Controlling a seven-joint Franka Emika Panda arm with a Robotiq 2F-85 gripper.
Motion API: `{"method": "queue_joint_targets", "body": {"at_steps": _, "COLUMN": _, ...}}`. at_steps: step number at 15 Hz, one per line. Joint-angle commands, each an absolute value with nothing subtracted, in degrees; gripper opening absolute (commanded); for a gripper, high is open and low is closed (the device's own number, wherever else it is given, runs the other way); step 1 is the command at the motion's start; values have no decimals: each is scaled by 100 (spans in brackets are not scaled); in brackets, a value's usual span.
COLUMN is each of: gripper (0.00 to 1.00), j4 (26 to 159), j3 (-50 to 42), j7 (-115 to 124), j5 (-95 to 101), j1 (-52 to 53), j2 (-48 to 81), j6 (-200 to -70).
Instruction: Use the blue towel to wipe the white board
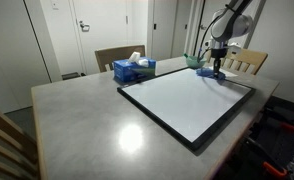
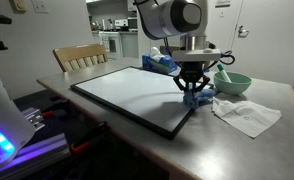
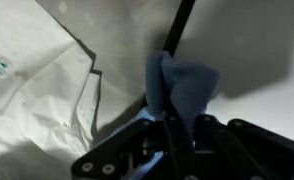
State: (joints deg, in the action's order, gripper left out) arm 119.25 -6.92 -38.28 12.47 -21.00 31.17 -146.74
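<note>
Jaws of the black gripper (image 2: pixel 194 86) are clamping tight on the small, lumpy, soft blue towel (image 3: pixel 183 85), which is bunching just beyond them at the thin black frame of the large, glossy white board (image 2: pixel 127 95); a crumpled white cloth (image 2: pixel 249 115) is lying beside them.

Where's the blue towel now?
In an exterior view, the blue towel is pinched in the gripper at the edge of the white board, beside the white cloth.

The tool (image 3: pixel 173 128) covers the lower end of the blue towel (image 3: pixel 183 85).
</note>
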Motion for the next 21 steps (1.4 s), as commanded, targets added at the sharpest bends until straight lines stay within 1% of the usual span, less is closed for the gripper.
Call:
{"method": "queue_joint_targets", "body": {"at_steps": 1, "gripper": 3, "j4": 11133, "j3": -461, "j7": -4057, "j5": 1000, "j1": -2189, "j2": 3793, "j6": -14327}}
{"method": "queue_joint_targets", "body": {"at_steps": 7, "gripper": 3, "j4": 10466, "j3": -298, "j7": -3996, "j5": 549, "j1": -2228, "j2": 4096, "j6": -13870}}
{"method": "queue_joint_targets", "body": {"at_steps": 8, "gripper": 12, "j4": 10807, "j3": -459, "j7": -3934, "j5": 762, "j1": -2092, "j2": 3660, "j6": -13886}}
{"method": "queue_joint_targets", "body": {"at_steps": 14, "gripper": 12, "j4": 10690, "j3": -443, "j7": -3931, "j5": 647, "j1": -2115, "j2": 3720, "j6": -13797}}
{"method": "queue_joint_targets", "body": {"at_steps": 15, "gripper": 3, "j4": 10687, "j3": -442, "j7": -3931, "j5": 647, "j1": -2115, "j2": 3722, "j6": -13795}}
{"method": "queue_joint_targets", "body": {"at_steps": 21, "gripper": 3, "j4": 10294, "j3": -326, "j7": -3872, "j5": 803, "j1": -1777, "j2": 4033, "j6": -13777}}
